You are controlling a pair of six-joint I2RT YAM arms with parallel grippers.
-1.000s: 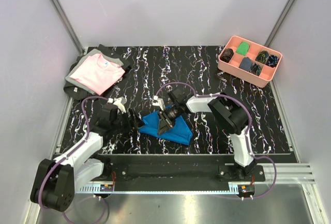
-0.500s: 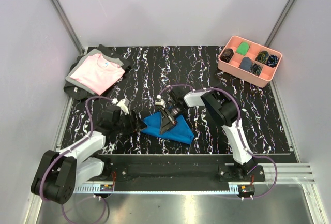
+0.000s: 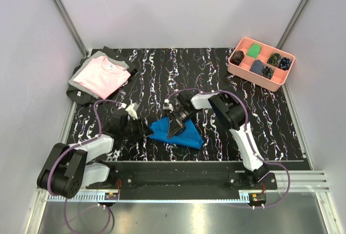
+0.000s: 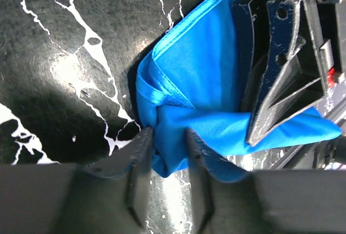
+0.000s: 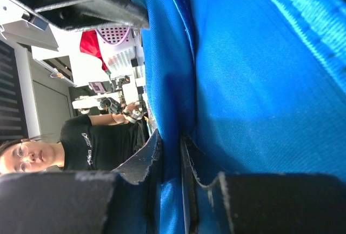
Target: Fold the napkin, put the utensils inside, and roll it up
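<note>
The blue napkin [image 3: 181, 134] lies bunched in a rough triangle on the black marbled table [image 3: 216, 77], near its front edge. My left gripper [image 3: 145, 131] reaches in low from the left. In the left wrist view my left gripper [image 4: 165, 153] is shut on the napkin's [image 4: 200, 66] rounded left corner. My right gripper [image 3: 172, 131] comes down onto the cloth's middle. In the right wrist view my right gripper [image 5: 170, 153] pinches a raised fold of the napkin [image 5: 259, 82] between its fingers. The right gripper's dark fingers [image 4: 275, 82] show in the left wrist view. The utensils are out of view.
A folded pink shirt [image 3: 102, 77] with grey trim lies at the back left. A salmon compartment tray [image 3: 275, 84] holding small cloth bundles stands at the back right. Both arm bases and a metal rail [image 3: 178, 177] line the near edge.
My left gripper slid right to the napkin's left corner and closed on it. The right gripper kept its hold and shifted slightly.
</note>
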